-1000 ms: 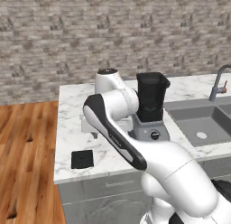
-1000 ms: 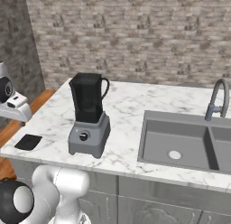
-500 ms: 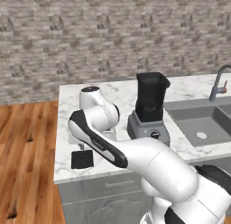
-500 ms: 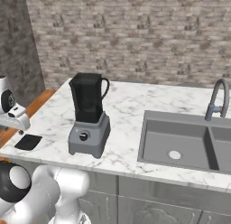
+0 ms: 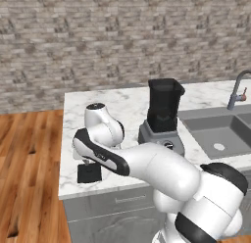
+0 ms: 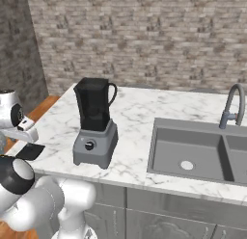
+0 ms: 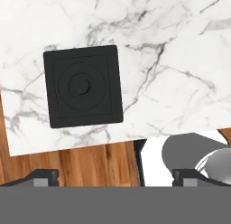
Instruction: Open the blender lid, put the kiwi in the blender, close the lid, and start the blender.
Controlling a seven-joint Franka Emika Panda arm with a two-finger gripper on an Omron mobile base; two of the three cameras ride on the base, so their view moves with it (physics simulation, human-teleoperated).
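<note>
While the arm (image 5: 147,163) bends low over the tabletop's (image 6: 135,112) front left corner, the lid (image 7: 83,86) lies flat on the marble there, close to both the front edge and the left edge. In the hand view it is a black square with rounded corners and raised rings around a small centre knob, its whole outline clear against the white stone. From the left base camera the lid (image 5: 89,173) shows just under the arm's wrist, and from the right base camera it sits at the corner beside the white hand. The tool (image 7: 115,175) hangs above the tabletop's edge with its two tips spread wide apart and nothing between them; the lid is off to one side of the gap, not touched by either tip. Wood floor (image 7: 72,162) shows below the edge. The blender (image 6: 95,122) stands upright further along the tabletop toward the sink (image 6: 193,151), near the front edge, its grey base with a round dark knob facing forward and its black jar uncovered on top. A curved tap (image 6: 232,105) rises behind the sink, before the brick wall (image 6: 144,35).
</note>
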